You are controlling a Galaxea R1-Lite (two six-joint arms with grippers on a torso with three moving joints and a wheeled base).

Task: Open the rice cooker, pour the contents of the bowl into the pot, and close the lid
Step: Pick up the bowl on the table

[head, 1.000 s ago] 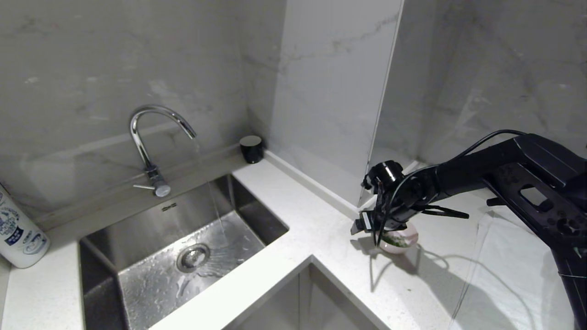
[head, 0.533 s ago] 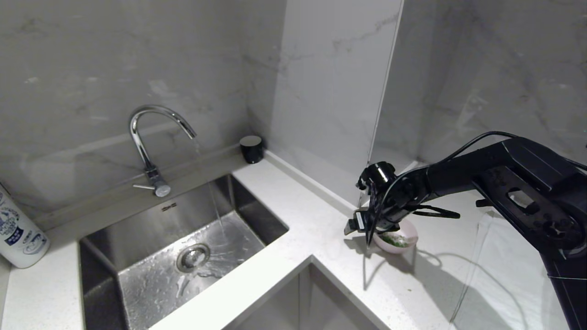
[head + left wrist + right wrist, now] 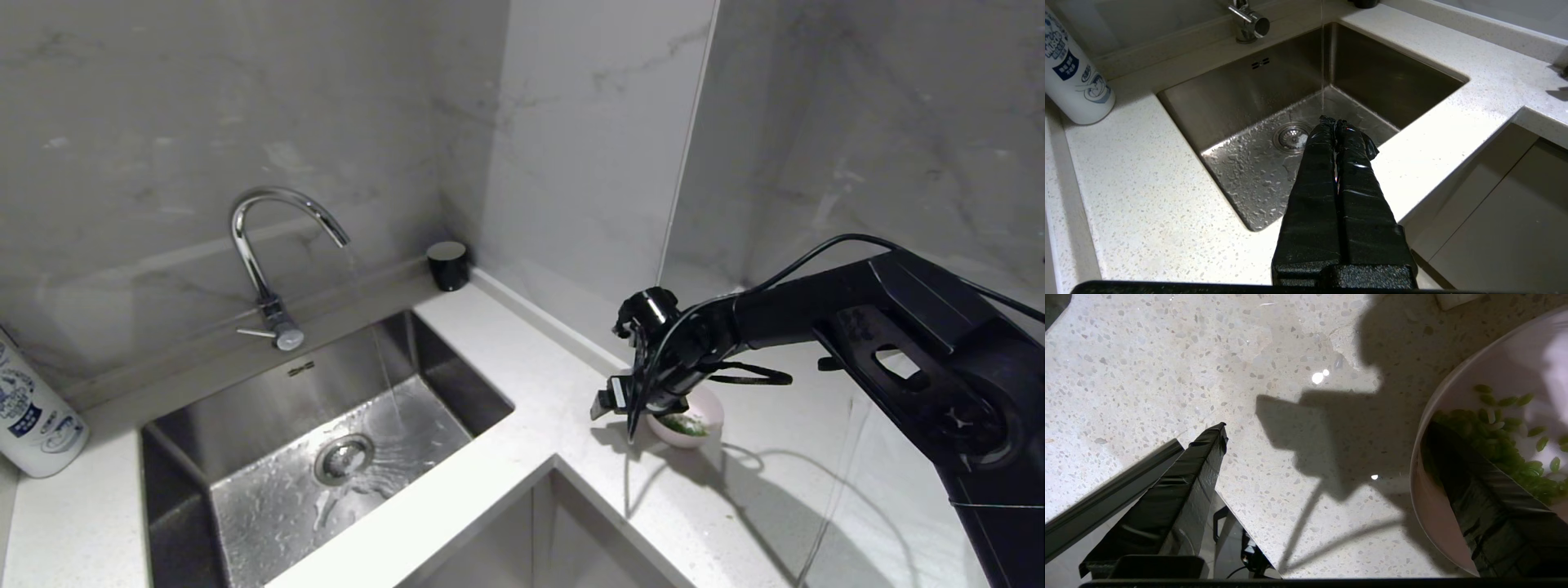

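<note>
The small pink bowl [image 3: 709, 408] stands on the white speckled counter [image 3: 522, 384], to the right of the sink. Green bits [image 3: 682, 425] lie in it; the right wrist view shows these grains [image 3: 1502, 445] inside the bowl [image 3: 1435, 535]. My right gripper [image 3: 645, 420] is open and points down at the bowl's left rim. In the wrist view the gripper [image 3: 1327, 426] has one finger inside the bowl and the other over bare counter. My left gripper [image 3: 1336, 122] is shut and empty, hanging over the sink's front edge. The rice cooker, its pot and lid are out of view.
Water runs from the curved tap [image 3: 269, 237] into the steel sink [image 3: 457, 384]. A black cup [image 3: 448, 265] stands in the back corner and a white bottle [image 3: 33, 416] at the far left. The counter's front edge steps inward [image 3: 555, 465] close to the bowl.
My right arm has swung left, and the bowl has slid a little left along the counter with the finger inside it. The left arm has not moved.
</note>
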